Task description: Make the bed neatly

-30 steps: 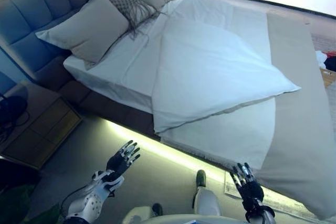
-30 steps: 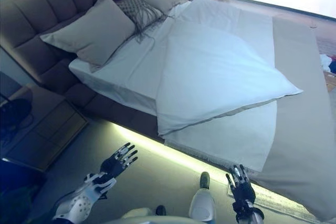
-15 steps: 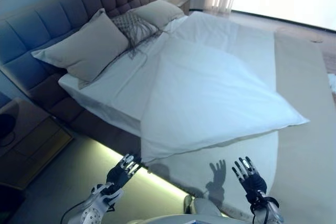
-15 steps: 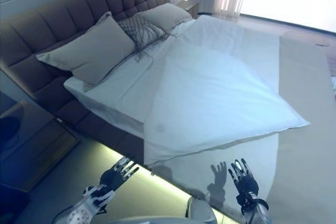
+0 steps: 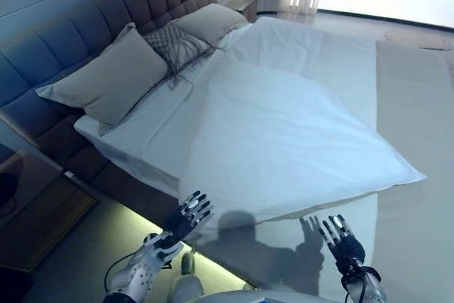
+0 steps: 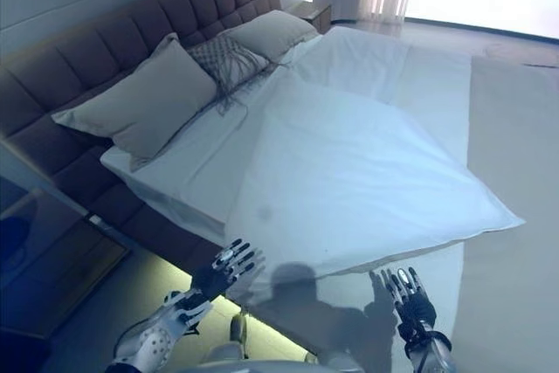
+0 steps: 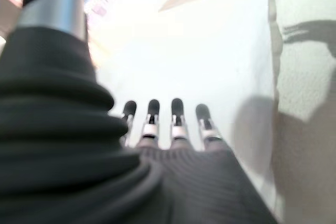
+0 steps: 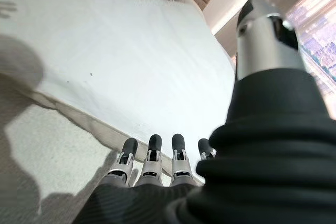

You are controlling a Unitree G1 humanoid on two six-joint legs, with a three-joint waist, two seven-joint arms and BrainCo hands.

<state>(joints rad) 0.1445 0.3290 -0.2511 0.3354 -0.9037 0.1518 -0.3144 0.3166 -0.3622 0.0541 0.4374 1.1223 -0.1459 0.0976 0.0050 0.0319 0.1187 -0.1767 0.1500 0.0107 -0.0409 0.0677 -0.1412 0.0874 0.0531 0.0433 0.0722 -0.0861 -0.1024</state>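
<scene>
Both hands show from the eye views, held out with fingers spread and straight, gripping nothing. Left hand (image 5: 186, 216) hovers at the near corner of the white duvet (image 5: 284, 140), which lies askew across the bed (image 5: 142, 140); right hand (image 5: 342, 240) is above the bare sheet (image 5: 312, 246) just short of the duvet's lower edge. Pillows (image 5: 106, 79) lie well beyond the left hand, against the headboard (image 5: 78, 26).

Left wrist view: fingers (image 7: 177, 114) extended over white duvet.

Right wrist view: fingers (image 8: 152, 156) straight, duvet edge just ahead.

no readable text, labels or numbers, seemingly
</scene>
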